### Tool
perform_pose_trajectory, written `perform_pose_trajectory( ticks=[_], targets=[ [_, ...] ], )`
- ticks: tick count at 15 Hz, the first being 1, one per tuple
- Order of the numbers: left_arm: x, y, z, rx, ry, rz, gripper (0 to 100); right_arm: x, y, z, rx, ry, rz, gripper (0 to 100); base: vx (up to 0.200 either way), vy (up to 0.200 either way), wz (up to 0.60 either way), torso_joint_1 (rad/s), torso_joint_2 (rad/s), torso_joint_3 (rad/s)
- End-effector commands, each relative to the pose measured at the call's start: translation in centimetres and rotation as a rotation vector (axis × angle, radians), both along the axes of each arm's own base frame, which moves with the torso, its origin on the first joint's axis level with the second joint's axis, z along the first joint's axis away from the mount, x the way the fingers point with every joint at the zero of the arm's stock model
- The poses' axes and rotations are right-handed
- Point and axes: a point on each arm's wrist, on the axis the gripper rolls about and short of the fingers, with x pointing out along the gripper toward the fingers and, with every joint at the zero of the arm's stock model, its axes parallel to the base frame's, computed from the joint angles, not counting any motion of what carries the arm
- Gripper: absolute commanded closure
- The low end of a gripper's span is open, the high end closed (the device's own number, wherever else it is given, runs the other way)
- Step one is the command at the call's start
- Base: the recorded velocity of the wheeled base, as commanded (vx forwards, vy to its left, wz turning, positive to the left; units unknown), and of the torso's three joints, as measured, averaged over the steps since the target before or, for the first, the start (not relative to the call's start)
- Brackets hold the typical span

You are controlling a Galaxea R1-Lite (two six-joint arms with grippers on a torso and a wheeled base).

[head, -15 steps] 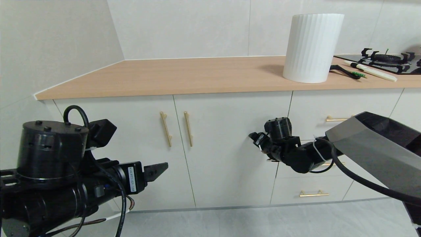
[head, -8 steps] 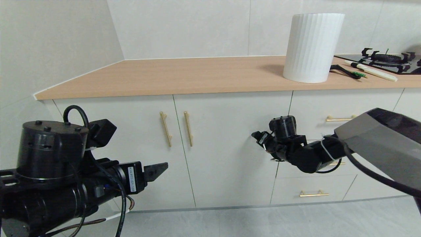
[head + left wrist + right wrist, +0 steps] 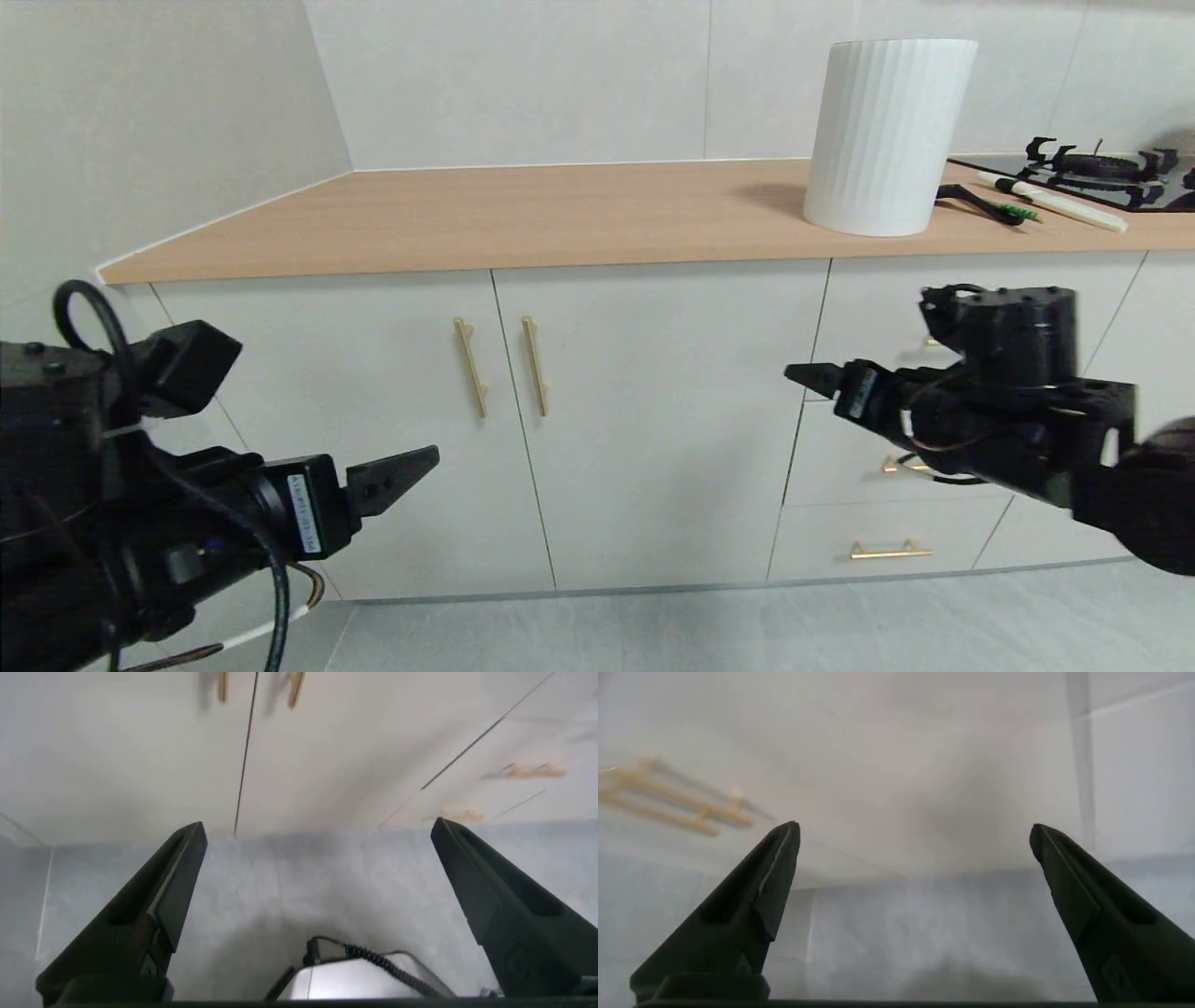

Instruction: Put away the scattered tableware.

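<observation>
The left end effector (image 3: 318,829) has its two fingers spread wide with nothing between them. It hangs low at the near left, in front of the doors (image 3: 653,420) under the bench (image 3: 467,219). A white label (image 3: 301,511) sits just behind its fingers, the print too small to read. The right end effector (image 3: 915,829) is just as wide open and empty. In the head view it is held out before the drawers (image 3: 887,532) at the right, pointing left.

On the bench at the far right stands a tall white ribbed holder (image 3: 887,135). Just right of it lies a black utensil (image 3: 976,201) on the wood. Beside that, a long white utensil (image 3: 1055,203) rests across the edge of the stove (image 3: 1102,173). Both are well above and apart from the end effectors. Two upright gold handles (image 3: 471,366) mark the middle doors.
</observation>
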Motion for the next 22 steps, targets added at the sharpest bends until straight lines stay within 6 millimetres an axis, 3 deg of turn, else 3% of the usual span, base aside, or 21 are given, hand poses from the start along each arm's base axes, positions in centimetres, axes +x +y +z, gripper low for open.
perform_pose_trajectory(
  ticks=[1, 4, 6, 10, 13, 16, 19, 20, 21, 22],
  targets=[
    [-4.1, 2.5, 0.8, -0.049, -0.113, 0.012, 0, -11.4, -5.9, 2.2, -0.038, -0.189, -0.021, 0, 0.0, 0.0, 0.0, 0.0, 0.0, 0.0],
    [-9.6, 6.1, -0.4, -0.067, -0.226, 0.097, 0, -19.7, -10.5, 1.6, -0.147, -0.424, -0.066, 0, 0.0, 0.0, 0.0, 0.0, 0.0, 0.0],
    [-13.6, 7.9, -1.6, -0.025, -0.253, 0.117, 0, -23.9, -12.3, 1.0, -0.218, -0.501, -0.108, 0, 0.0, 0.0, 0.0, 0.0, 0.0, 0.0],
    [-18.7, 9.4, -4.0, 0.015, -0.33, 0.219, 0, -29.0, -13.5, -2.4, -0.325, -0.497, -0.249, 0, 0.0, 0.0, 0.0, 0.0, 0.0, 0.0],
    [-20.1, 9.5, -5.5, 0.06, -0.37, 0.272, 0, -30.7, -13.0, -3.6, -0.388, -0.537, -0.351, 0, 0.0, 0.0, 0.0, 0.0, 0.0, 0.0],
    [-20.0, 9.4, -6.3, 0.067, -0.366, 0.306, 0, -30.6, -13.0, -3.9, -0.441, -0.546, -0.354, 0, 0.0, 0.0, 0.0, 0.0, 0.0, 0.0],
    [-19.7, 9.2, -7.1, 0.12, -0.364, 0.454, 0, -30.4, -12.7, -6.1, -0.453, -0.562, -0.127, 0, 0.0, 0.0, 0.0, 0.0, 0.0, 0.0],
    [-19.7, 8.9, -7.7, 0.133, -0.403, 0.494, 0, -30.3, -12.7, -6.5, -0.45, -0.551, -0.121, 0, 0.0, 0.0, 0.0, 0.0, 0.0, 0.0],
    [-20.1, 8.8, -8.6, 0.172, -0.445, 0.496, 0, -30.0, -12.7, -7.1, -0.456, -0.53, -0.117, 0, 0.0, 0.0, 0.0, 0.0, 0.0, 0.0],
    [-18.9, 8.8, -10.5, 0.299, -0.428, 0.509, 0, -29.5, -12.8, -8.6, -0.493, -0.483, -0.133, 0, 0.0, 0.0, 0.0, 0.0, 0.0, 0.0]
  ],
)
